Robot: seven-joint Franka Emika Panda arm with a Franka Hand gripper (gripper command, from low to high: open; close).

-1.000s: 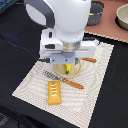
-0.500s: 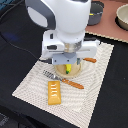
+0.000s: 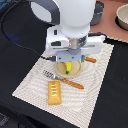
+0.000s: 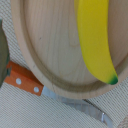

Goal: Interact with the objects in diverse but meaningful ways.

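A yellow banana (image 3: 66,68) lies on the round tan plate (image 3: 76,70); it fills the wrist view (image 4: 95,37), green tip near the plate's rim (image 4: 55,75). My gripper (image 3: 70,60) hangs directly over the banana, and its fingers are open. One finger shows at the left edge of the wrist view. An orange ridged bread slab (image 3: 54,92) lies on the cloth, nearer the camera than the plate. A beige bowl (image 3: 122,16) stands at the exterior view's far right. Cheese and sausage are out of view.
An orange-handled fork (image 3: 64,80) lies on the placemat (image 3: 95,95) beside the plate, and an orange-handled utensil also shows in the wrist view (image 4: 22,82). An orange knife handle (image 3: 90,60) lies on the plate's other side. A dark round object (image 3: 98,11) sits behind the arm.
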